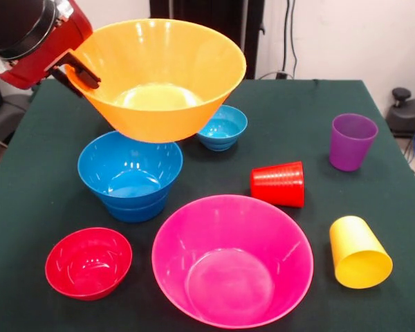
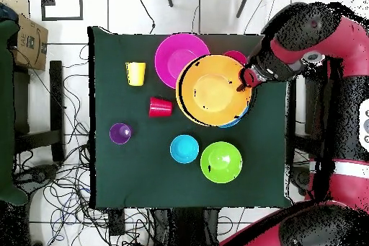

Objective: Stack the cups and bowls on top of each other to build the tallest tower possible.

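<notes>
Front view: my claw [image 1: 79, 75] is clamped on the rim of the orange bowl [image 1: 159, 76], holding it tilted in the air just above and slightly behind the blue bowl on the worktop [image 1: 41, 187]. I judge the step in hand is setting orange onto that blue one; to do it well I'd level the bowl first, centre its base over the blue opening, lower slow, and let go only when it sits flat, since a rim grip lets a wide bowl swing. Orange is glossy, wide-mouthed, with a narrow base, so it will seat shallow in the smaller blue. Also here: small light-blue bowl [image 1: 222, 127] behind, small red bowl [image 1: 88, 263] near front, big pink bowl [image 1: 232, 260] front centre, red cup [image 1: 278, 184] on its side, yellow cup [image 1: 359, 252] on its side, purple cup [image 1: 352, 141] upright. Green bowl not seen in this view. Overhead view: claw [image 2: 245, 81] pinches the orange bowl [image 2: 214, 89] at its rim on the arm's side; a sliver of blue [image 2: 232, 121] peeks from under it, so it's roughly over the blue bowl but off-centre. Pink bowl [image 2: 177, 53] is partly overlapped by orange; green bowl [image 2: 220, 161] sits apart beside the light-blue bowl [image 2: 184, 148]. Cups are well clear.
</notes>
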Controlling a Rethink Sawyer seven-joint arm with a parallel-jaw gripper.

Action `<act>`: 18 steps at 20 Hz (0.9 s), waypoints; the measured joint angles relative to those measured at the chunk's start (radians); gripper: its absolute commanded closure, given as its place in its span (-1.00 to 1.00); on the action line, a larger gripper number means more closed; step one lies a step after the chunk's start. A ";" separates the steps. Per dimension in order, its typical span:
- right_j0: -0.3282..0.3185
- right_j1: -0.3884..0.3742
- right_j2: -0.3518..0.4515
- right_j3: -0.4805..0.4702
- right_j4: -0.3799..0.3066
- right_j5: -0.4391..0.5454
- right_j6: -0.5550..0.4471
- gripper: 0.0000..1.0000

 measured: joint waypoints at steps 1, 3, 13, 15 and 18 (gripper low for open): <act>0.000 0.000 0.000 -0.002 -0.001 0.000 0.000 1.00; 0.000 0.001 -0.001 -0.006 -0.003 0.000 0.000 1.00; 0.001 0.022 -0.005 -0.011 -0.046 -0.006 0.000 1.00; 0.001 0.025 -0.005 -0.012 -0.056 -0.018 0.000 1.00; 0.001 0.025 -0.006 -0.012 -0.065 -0.041 0.000 1.00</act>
